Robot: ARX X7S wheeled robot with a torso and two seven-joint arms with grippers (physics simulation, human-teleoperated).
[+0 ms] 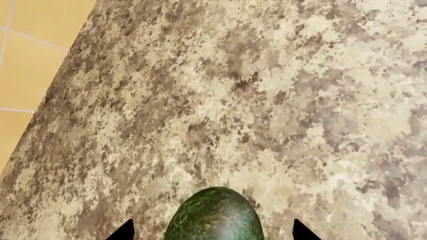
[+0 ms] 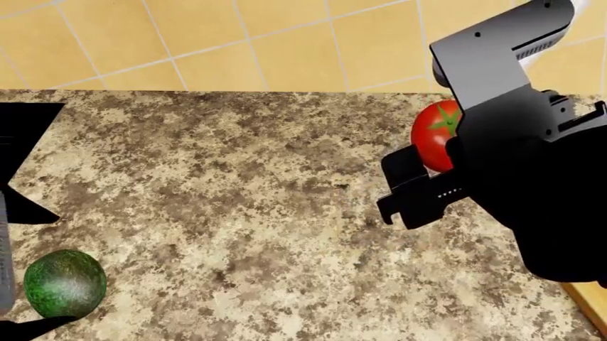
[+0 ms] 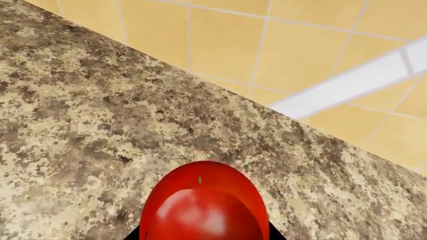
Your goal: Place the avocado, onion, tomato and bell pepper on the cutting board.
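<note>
Head view: left gripper (image 2: 28,298) straddles the dark green rough-skinned avocado (image 2: 64,283) on the speckled granite counter (image 2: 237,213), fingers apart. Right gripper (image 3: 203,235) pinches the glossy red tomato (image 3: 203,205).

avocado (image 2: 64,282) on speckled countertop (image 2: 256,213)

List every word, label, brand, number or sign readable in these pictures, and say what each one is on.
None: no view shows readable text.
The avocado, the tomato and the speckled counter carry no label.
The right arm's black housing shows only a row of pale dots, too small to read as characters.
</note>
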